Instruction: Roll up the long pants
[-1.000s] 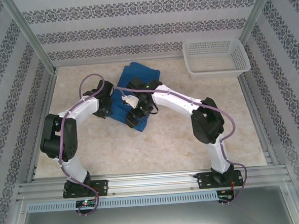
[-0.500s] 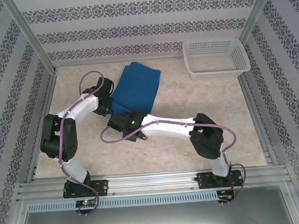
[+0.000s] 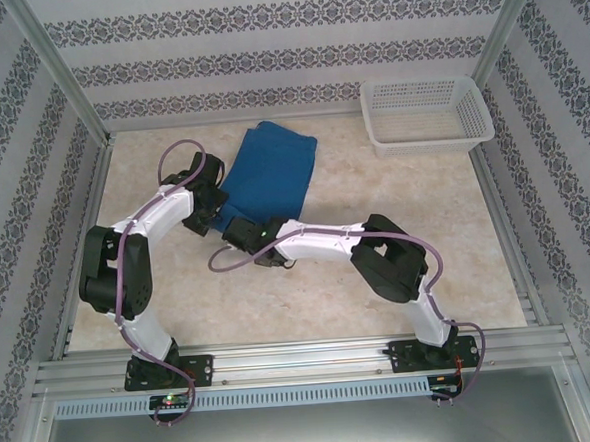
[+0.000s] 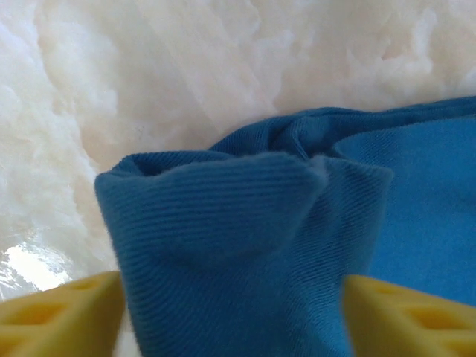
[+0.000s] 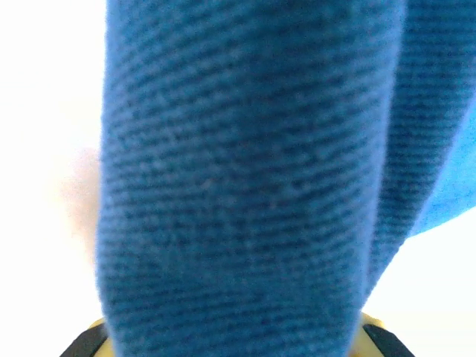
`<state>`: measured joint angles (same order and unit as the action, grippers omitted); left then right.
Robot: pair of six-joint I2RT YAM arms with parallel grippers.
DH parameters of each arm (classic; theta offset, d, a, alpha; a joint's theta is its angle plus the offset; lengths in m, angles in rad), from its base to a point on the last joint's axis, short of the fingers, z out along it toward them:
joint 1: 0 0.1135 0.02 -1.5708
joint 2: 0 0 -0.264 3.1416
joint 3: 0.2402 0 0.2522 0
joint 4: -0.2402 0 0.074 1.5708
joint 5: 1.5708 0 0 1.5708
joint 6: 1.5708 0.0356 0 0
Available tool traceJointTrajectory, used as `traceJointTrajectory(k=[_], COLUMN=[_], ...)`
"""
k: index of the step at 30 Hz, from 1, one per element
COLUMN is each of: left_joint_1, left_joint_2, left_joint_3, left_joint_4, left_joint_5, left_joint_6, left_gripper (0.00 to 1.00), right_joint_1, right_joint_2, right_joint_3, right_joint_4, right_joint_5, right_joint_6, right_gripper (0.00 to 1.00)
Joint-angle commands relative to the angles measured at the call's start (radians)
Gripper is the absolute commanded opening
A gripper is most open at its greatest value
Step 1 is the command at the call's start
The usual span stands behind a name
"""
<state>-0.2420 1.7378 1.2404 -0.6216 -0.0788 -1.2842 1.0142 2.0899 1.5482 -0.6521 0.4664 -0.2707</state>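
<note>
What worries me most is the near end of the long pants (image 3: 270, 172) going slack; my left gripper (image 3: 212, 199) stands wide, its yellow fingers (image 4: 59, 309) on either side of a bunched fold and not pressing it, so that fold could slump flat and the roll would start loose; my right gripper (image 3: 235, 229) has a thick fold of the blue cloth right up against it, but the cloth hides the fingertips and I cannot tell whether I am clamped on it or merely under it; if I have caught one layer alone, pulling would skew the strip; my two wrists sit just beside each other at that near end, so a careless turn could knock them together. The pants lie as a folded strip on the table (image 3: 396, 235), left of centre toward the far side, well apart from the white basket (image 3: 427, 113); my left arm is folded sharply, forearm reaching inward to the strip's left edge; my right arm stretches low across the table to its near corner.
</note>
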Motion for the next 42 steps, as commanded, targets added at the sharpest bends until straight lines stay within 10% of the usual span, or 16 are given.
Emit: traceJointTrajectory(k=[1, 15, 25, 27, 28, 29, 30, 33, 37, 42], left_joint_1=[0.001, 0.001, 0.001, 0.002, 0.001, 0.000, 0.000, 0.001, 0.001, 0.000], left_joint_2=[-0.059, -0.096, 0.013, 0.039, 0.052, 0.063, 0.071, 0.086, 0.081, 0.093], left_joint_3=[0.001, -0.088, -0.075, -0.078, -0.077, -0.072, -0.065, -0.037, -0.015, 0.027], left_joint_4=[-0.033, 0.022, 0.100, 0.128, 0.133, 0.127, 0.121, 0.111, 0.091, 0.044], left_joint_5=[0.009, 0.019, 0.021, 0.040, 0.043, 0.043, 0.043, 0.043, 0.040, 0.064], left_joint_6=[0.026, -0.012, -0.055, -0.063, -0.070, -0.075, -0.073, -0.049, -0.036, -0.021], left_gripper=[1.00, 1.00, 1.00, 0.84, 0.50, 0.12, 0.00, 0.00, 0.00, 0.00], right_joint_1=[-0.049, -0.260, -0.285, -0.288, -0.290, -0.292, -0.291, -0.291, -0.248, -0.092], right_joint_2=[-0.057, 0.046, 0.026, 0.025, 0.022, 0.017, 0.015, -0.003, -0.073, -0.153], right_joint_3=[0.066, 0.270, 0.187, 0.178, 0.170, 0.162, 0.158, 0.149, 0.145, 0.169], right_joint_4=[-0.104, -0.278, -0.213, -0.217, -0.218, -0.224, -0.232, -0.263, -0.310, -0.341], right_joint_5=[-0.221, -0.965, -1.229, -1.262, -1.264, -1.256, -1.244, -1.131, -0.705, -0.206], right_joint_6=[0.107, 0.298, 0.389, 0.396, 0.396, 0.392, 0.386, 0.369, 0.343, 0.300], right_gripper=[0.00, 0.00, 0.00, 0.00, 0.00, 0.00, 0.00, 0.02, 0.84, 0.95])
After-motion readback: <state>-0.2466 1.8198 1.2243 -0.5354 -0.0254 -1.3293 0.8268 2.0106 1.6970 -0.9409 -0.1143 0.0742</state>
